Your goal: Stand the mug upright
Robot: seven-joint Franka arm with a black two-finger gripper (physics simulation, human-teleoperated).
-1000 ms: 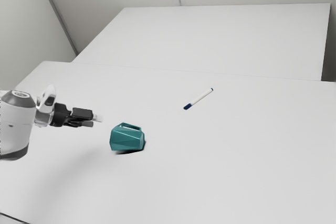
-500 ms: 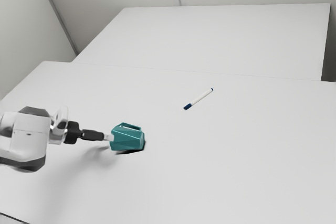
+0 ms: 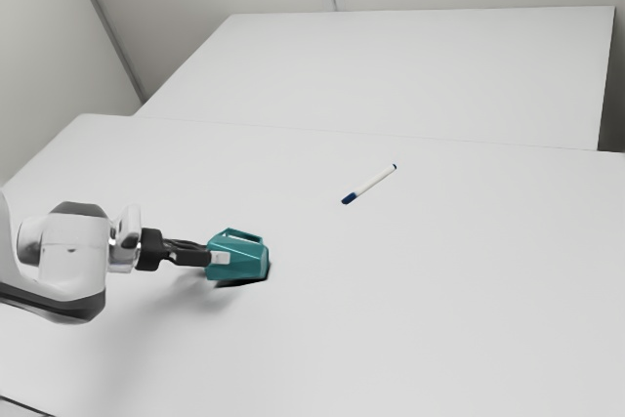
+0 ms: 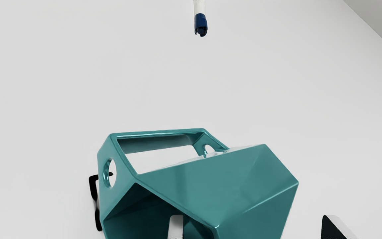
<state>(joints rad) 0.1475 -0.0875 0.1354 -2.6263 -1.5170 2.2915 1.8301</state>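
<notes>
My gripper (image 3: 221, 259) reaches in low from the exterior view's left and overlaps the near end of the teal faceted mug (image 3: 241, 259), which lies on its side with its handle raised. From the hand camera, the mug (image 4: 204, 189) turns its dark mouth toward me. My gripper (image 4: 250, 227) stands open there, its fingers wide apart: one fingertip (image 4: 176, 225) is at the mug's mouth, the other (image 4: 335, 227) is outside, beyond the mug's wall. A gap shows between the outer finger and the wall.
A white marker (image 3: 371, 183) with a dark blue cap lies on the white table (image 3: 439, 319), farther back than the mug. The marker's capped end (image 4: 200, 25) points toward the mug. Behind is a second white surface (image 3: 391, 65).
My arm has come down and toward the exterior view's right, bringing the fingertips from short of the mug to its mouth end. The mug and marker have kept their places.
</notes>
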